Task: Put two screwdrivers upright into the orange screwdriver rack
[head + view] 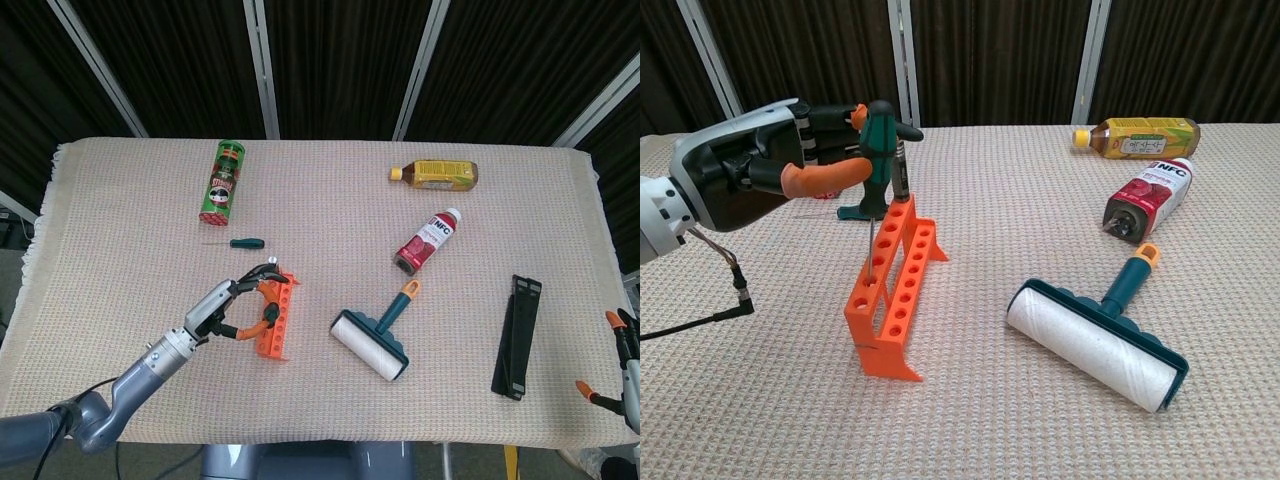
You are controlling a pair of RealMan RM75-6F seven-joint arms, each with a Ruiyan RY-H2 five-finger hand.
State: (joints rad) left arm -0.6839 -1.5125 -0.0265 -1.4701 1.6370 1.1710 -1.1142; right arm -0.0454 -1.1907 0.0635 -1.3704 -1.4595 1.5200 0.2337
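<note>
The orange screwdriver rack (pixel 902 292) stands on the woven cloth left of centre, also seen in the head view (pixel 278 320). My left hand (pixel 750 175) (pixel 222 308) grips a green-handled screwdriver (pixel 878 150) upright, its shaft down in a hole of the rack's left row. A dark-handled screwdriver with a silver cap (pixel 897 172) stands just behind it at the rack's far end. A small green screwdriver (pixel 243 242) (pixel 855 211) lies flat beyond the rack. My right hand (pixel 620 362) hangs off the table's right front corner, fingers spread, holding nothing.
A lint roller (pixel 372 338) (pixel 1095 335) lies right of the rack. Further back lie a red bottle (pixel 427 240), a tea bottle (pixel 435 174) and a green can (pixel 223 180). A black flat bar (pixel 518 335) lies at the right. A thin cable (pixel 700 300) trails under my left arm.
</note>
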